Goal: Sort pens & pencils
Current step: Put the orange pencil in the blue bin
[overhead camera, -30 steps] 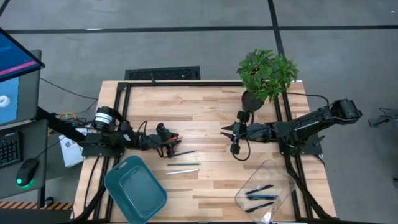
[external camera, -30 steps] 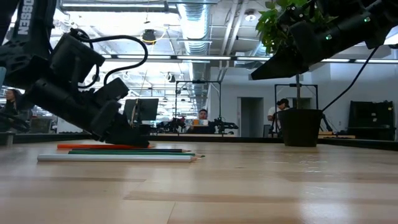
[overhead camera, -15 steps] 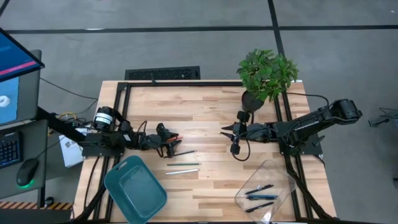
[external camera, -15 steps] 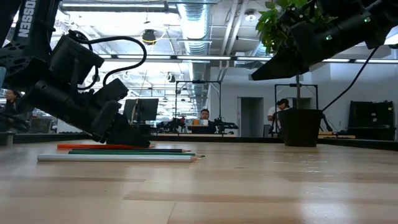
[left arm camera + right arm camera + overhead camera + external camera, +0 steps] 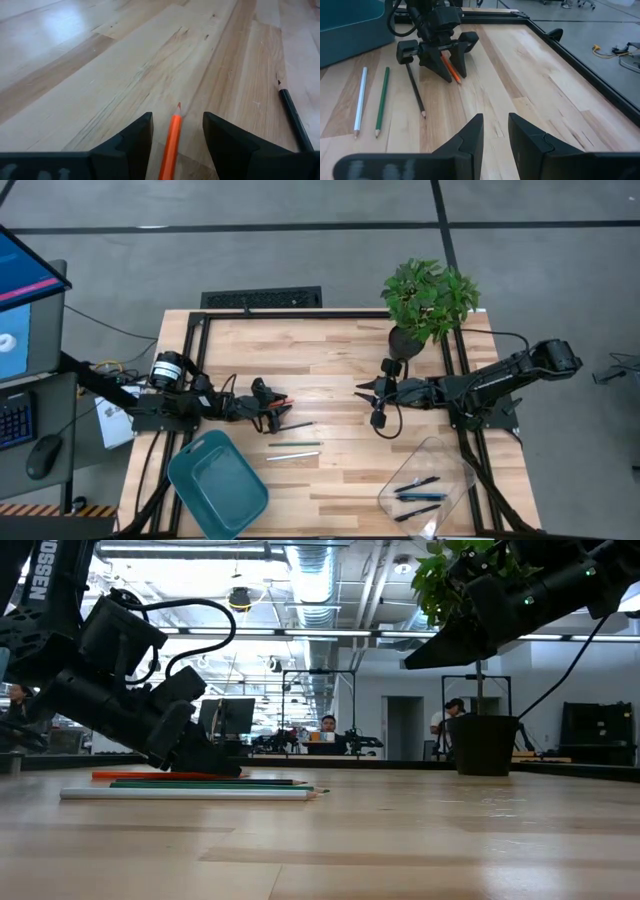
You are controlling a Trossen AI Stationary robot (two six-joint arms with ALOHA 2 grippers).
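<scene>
Left tool [image 5: 205, 762] down on the tabletop [image 5: 420, 840], tips touching the wood right at the orange pencil [image 5: 135, 775]. Green pencil [image 5: 200, 782] and pale pencil [image 5: 185, 794] lie parallel just in front of it. Right tool [image 5: 440, 648] hangs high, well clear of the surface. Potted plant [image 5: 480, 740] at far edge. People at desks in the room behind.
</scene>
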